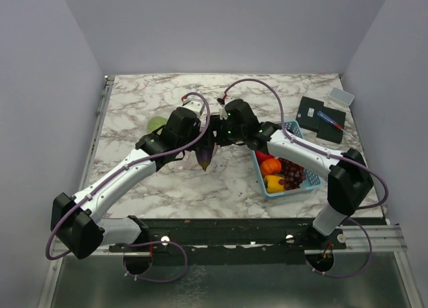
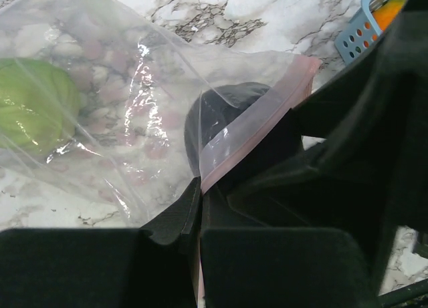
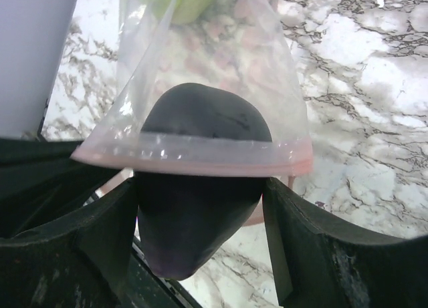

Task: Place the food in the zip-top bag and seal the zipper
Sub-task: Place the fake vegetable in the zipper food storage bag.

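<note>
Mid-table, my right gripper (image 3: 199, 218) is clamped around the eggplant (image 3: 204, 117). Its long axis points straight into the zip-top bag (image 3: 274, 81), with the far end already past the zipper (image 3: 200, 156). My left gripper (image 2: 198, 191) is pinched shut on the mouth edge, just one lip I think, but it's hard to tell. The cabbage (image 2: 33, 111) sits deeper in, so the push goes away from my right wrist. The other food is in the basket (image 1: 293, 126).

Overhead, the left arm (image 1: 134, 168) hides part of the cabbage (image 1: 156, 123) and seemingly the zip-top bag (image 2: 120, 81).
</note>
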`<state>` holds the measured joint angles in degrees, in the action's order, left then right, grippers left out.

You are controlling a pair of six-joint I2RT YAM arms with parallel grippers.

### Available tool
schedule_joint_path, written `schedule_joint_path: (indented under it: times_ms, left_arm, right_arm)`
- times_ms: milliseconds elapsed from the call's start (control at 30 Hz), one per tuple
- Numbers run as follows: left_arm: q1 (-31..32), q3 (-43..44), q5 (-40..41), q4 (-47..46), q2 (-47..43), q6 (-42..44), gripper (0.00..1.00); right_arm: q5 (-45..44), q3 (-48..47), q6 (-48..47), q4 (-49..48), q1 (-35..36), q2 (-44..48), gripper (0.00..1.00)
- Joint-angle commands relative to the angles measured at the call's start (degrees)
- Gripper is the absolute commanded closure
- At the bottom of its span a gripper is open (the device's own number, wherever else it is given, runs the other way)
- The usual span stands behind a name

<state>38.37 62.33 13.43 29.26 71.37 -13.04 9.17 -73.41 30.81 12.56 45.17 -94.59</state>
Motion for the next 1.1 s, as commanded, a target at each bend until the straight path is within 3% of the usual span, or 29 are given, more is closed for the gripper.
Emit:
schedule_joint_path:
  times_ms: [0, 233, 400, 600, 733, 1067]
  left_arm:
    - [0.2, -0.5, -1.3, -0.7, 0.2, -0.1, 1.00]
    - [0.2, -0.4, -1.6, -0.7, 0.3, 0.0, 1.00]
    - [0.2, -0.4, -1.7, -0.7, 0.3, 0.0, 1.00]
    - [0.1, -0.4, -1.6, -0.7, 0.3, 0.0, 1.00]
    - [0.1, -0.4, -1.5, -0.7, 0.4, 0.0, 1.00]
    - [0.2, -0.4, -1.2, -0.6, 0.7, -0.1, 1.00]
  right_arm:
    - [-4.9, -3.9, 2.7, 1.0, 0.4, -3.4, 0.97]
    - [-10.9, -7.4, 7.2, 2.3, 0.4, -7.4, 0.87]
    - [-13.3, -9.2, 9.5, 3.2, 0.4, -9.1, 0.53]
    - [-12.6, -8.9, 9.9, 2.8, 0.4, -8.4, 0.21]
    - [-11.4, -7.4, 9.6, 2.0, 0.4, -6.9, 0.06]
    - [-7.3, -2.6, 10.1, 0.8, 0.4, -2.0, 0.02]
